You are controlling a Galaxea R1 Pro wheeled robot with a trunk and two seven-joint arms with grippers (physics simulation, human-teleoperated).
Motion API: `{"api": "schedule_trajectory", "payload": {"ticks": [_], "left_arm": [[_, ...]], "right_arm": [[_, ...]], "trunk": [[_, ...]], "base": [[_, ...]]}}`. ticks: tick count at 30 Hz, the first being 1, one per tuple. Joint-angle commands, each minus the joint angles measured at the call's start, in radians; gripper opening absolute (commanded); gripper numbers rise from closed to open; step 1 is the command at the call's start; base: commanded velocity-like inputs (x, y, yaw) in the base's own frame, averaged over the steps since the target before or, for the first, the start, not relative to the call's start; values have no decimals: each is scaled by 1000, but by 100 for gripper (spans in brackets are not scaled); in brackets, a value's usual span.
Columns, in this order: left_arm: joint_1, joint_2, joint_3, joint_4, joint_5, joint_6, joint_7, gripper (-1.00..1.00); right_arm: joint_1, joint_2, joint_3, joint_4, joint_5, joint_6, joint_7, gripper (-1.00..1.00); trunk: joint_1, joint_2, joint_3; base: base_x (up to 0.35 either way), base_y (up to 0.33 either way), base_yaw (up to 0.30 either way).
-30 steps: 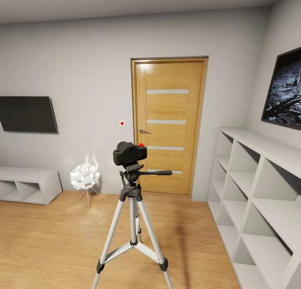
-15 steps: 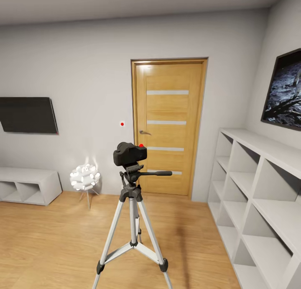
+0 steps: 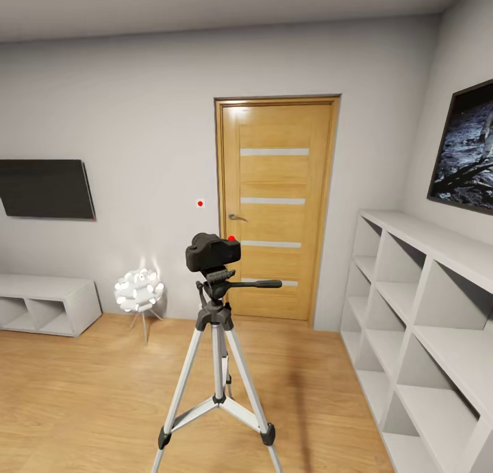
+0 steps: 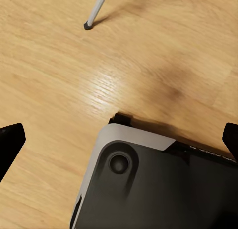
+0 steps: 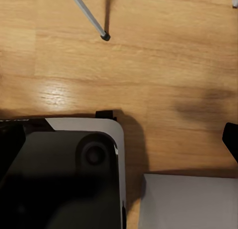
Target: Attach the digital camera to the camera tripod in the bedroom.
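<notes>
1. Head view: the digital camera (image 3: 212,251) sits on the black head of the camera tripod (image 3: 218,350), upright and level, its red dot on top. No hand holds it, so the tripod carries its weight; judged from this, the attaching looks done.
2. The tripod stands with its silver legs spread on the wood floor (image 3: 89,391) of the bedroom, in front of the wooden door (image 3: 274,206); the spread stance keeps the load steady. Its long side handle (image 3: 257,283) juts toward the door side.
3. Containers: the white cubby shelves (image 3: 424,336) along the right wall show no contents in the compartments that can be seen. The low white unit (image 3: 44,302) under the dark wall screen (image 3: 44,187) also has bare openings. A glowing ball lamp (image 3: 139,289) stands between that unit and the tripod.
4. Left wrist view: the left gripper (image 4: 119,139) hangs over the floor and the robot's own base (image 4: 148,184), fingertips at the picture's far edges, spread wide, grasping nothing. A tripod foot (image 4: 88,25) rests nearby.
5. Right wrist view: the right gripper (image 5: 121,139) is likewise spread apart and empty above the base.
</notes>
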Motion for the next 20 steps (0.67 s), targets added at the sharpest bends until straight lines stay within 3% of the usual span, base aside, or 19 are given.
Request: {"api": "schedule_trajectory", "payload": {"ticks": [1,20], "left_arm": [[0,1,-8,-3,7,-2,6,100],[0,1,-8,-3,7,-2,7,100]], "right_arm": [[-1,0,8,2,-10,-5,3,100],[-1,3,7,1,-11,-5,3,100]], "trunk": [[0,-1,0],[0,-1,0]], "base": [[0,0,0],[0,0,0]]}}
